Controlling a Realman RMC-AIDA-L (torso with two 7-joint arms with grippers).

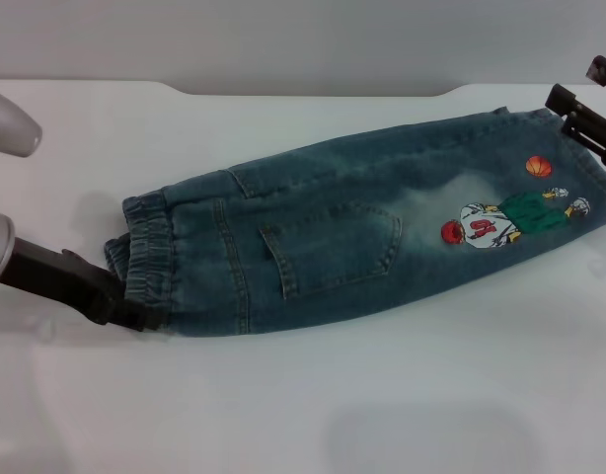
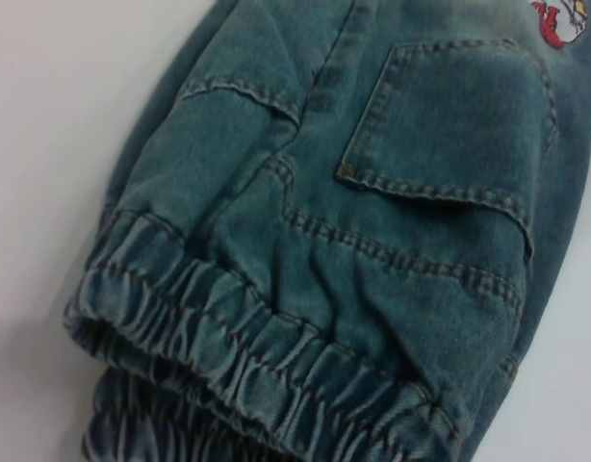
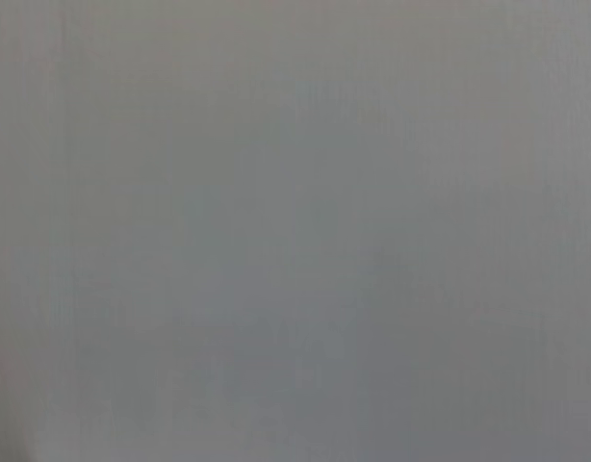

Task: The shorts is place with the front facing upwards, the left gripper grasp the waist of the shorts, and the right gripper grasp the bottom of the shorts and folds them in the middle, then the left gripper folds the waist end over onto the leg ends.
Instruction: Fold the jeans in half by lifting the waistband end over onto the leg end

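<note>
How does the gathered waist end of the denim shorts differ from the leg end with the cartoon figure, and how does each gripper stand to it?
The puckered elastic denim waist is ruffled and narrow; the leg end of the blue-green faded denim shorts lies flat and wider. The waist is plain, while an embroidered cartoon figure sits near the leg end. The black left gripper meets the waist at its near corner; the black right gripper is raised, not touching the leg end. Both ends rest on the white table.

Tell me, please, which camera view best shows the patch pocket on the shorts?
The left wrist view: the patch pocket fills much of the picture, stitching clear. The head view shows the whole pocket smaller, mid-shorts. The right wrist view shows only blank grey.
</note>
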